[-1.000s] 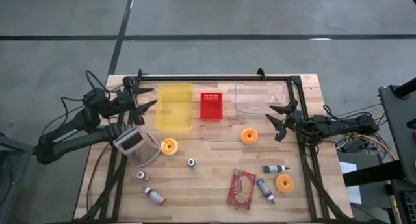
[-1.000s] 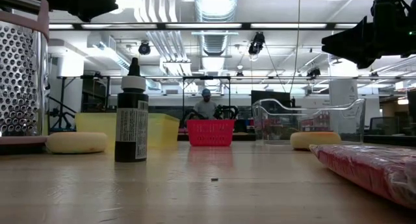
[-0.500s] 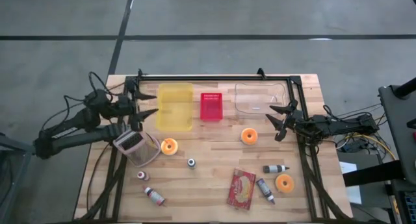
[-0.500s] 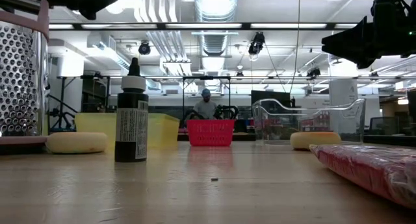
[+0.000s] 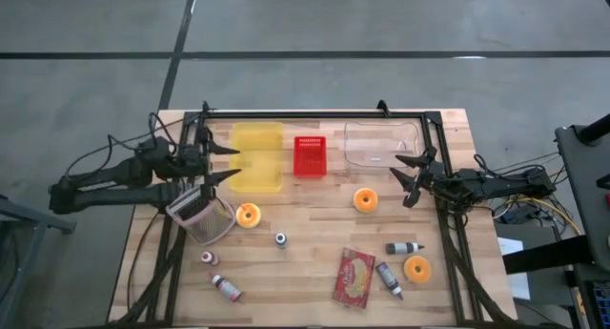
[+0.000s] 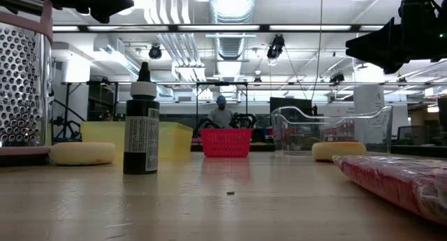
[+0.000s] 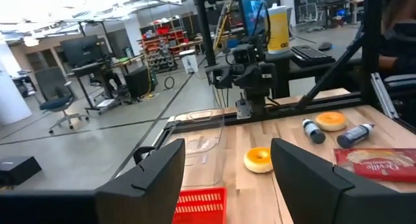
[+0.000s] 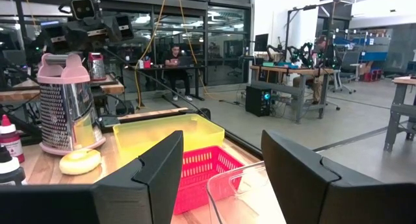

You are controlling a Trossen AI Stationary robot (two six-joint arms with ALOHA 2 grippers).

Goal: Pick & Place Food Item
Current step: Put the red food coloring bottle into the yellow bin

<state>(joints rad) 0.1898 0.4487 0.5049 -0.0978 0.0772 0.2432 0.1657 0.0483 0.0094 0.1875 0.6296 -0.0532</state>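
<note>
Fingers of the left gripper [image 5: 224,163] are spread wide and hold nothing; they hang above the left edge of the yellow plastic bin [image 5: 257,155], at about ten o'clock on the wooden bench [image 5: 305,243]. Fingers of the right gripper [image 5: 408,179] are also spread wide and empty, at about three o'clock, just below the clear plastic tub [image 5: 381,143].

Three round orange doughnut-shaped food items lie on the bench: one [image 5: 364,199] near the centre, close to the right gripper at its eight o'clock; one [image 5: 248,215] at about nine o'clock, just beside the pink-handled metal box grater [image 5: 200,215]; one [image 5: 416,268] toward four o'clock, below a small dark bottle [image 5: 405,247] lying on its side. A red slotted basket [image 5: 309,155] stands between bin and tub at twelve o'clock. A red flat packet [image 5: 355,277] lies at about five o'clock.
</note>
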